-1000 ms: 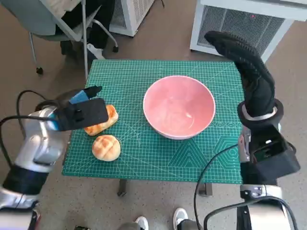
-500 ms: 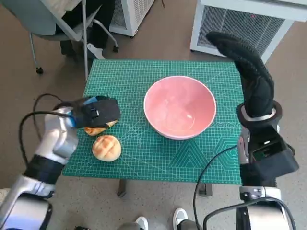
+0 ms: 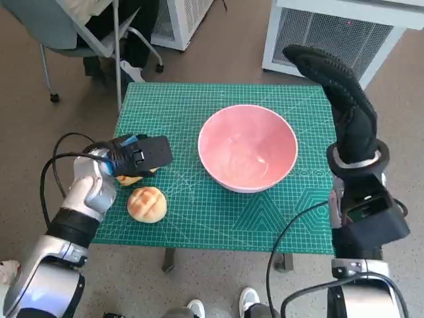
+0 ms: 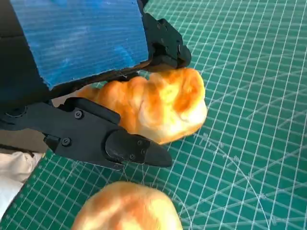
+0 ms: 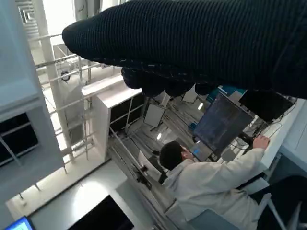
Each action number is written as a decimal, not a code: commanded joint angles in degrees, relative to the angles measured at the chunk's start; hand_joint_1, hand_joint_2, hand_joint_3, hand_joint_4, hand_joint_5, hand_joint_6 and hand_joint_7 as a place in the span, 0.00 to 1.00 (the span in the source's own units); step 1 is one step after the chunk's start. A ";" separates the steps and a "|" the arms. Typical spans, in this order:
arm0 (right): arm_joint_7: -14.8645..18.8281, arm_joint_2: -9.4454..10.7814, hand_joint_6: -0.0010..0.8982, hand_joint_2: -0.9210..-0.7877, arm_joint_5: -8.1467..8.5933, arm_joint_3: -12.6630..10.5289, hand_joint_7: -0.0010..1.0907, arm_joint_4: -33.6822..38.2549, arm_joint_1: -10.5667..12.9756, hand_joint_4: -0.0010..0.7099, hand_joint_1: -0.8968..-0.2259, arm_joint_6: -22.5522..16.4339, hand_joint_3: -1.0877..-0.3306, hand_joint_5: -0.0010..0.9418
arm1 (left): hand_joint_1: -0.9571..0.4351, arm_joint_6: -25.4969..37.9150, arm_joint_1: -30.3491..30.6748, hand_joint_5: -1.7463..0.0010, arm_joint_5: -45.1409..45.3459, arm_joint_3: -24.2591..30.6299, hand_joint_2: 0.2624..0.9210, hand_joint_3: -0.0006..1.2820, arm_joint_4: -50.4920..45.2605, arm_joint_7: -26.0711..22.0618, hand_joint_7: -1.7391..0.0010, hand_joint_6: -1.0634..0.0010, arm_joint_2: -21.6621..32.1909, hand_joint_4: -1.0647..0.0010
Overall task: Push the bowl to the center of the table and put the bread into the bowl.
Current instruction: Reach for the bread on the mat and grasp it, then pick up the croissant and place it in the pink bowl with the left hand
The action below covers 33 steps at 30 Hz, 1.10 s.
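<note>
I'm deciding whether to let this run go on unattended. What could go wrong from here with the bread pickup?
The left hand sits over the elongated bread with fingers on either side, but the grasp looks shallow, so the bread might slip on lifting. The round bun lies close beside it and could get nudged toward the table edge. The pink bowl has a raised rim; a low carry could clip it.

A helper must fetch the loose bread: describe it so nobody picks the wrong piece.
Start at the green mat and its pink bowl. Two breads lie near the mat's left edge. Take the round bun nearest the robot, lying free; the other bread sits under the left hand.
</note>
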 commanded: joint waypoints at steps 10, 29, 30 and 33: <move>-0.44 -0.79 0.00 0.00 -0.31 0.14 0.61 -0.69 1.93 0.39 0.53 0.86 0.40 0.00 | 0.68 -8.14 1.50 0.35 -4.43 6.98 0.98 0.02 -1.62 9.01 0.40 0.32 0.16 0.31; -0.11 -1.02 0.00 0.00 1.10 -0.05 0.62 -3.02 3.02 0.39 0.51 1.76 0.41 0.00 | 0.69 -17.18 0.27 0.37 -9.54 18.59 0.98 0.04 -26.48 16.42 0.34 0.39 -0.11 0.29; -0.03 -1.09 0.00 0.00 1.23 -0.08 0.62 -3.07 3.02 0.39 0.51 1.81 0.41 0.00 | 0.69 -16.94 -0.35 0.37 -9.76 18.67 0.98 0.04 -27.82 16.26 0.34 0.39 -0.68 0.29; 0.12 -1.27 0.00 0.00 1.48 -0.18 0.61 -3.06 3.03 0.39 0.51 1.82 0.41 0.00 | 0.69 -16.14 -1.42 0.38 -9.80 18.40 0.98 0.03 -31.00 16.27 0.35 0.38 -2.13 0.28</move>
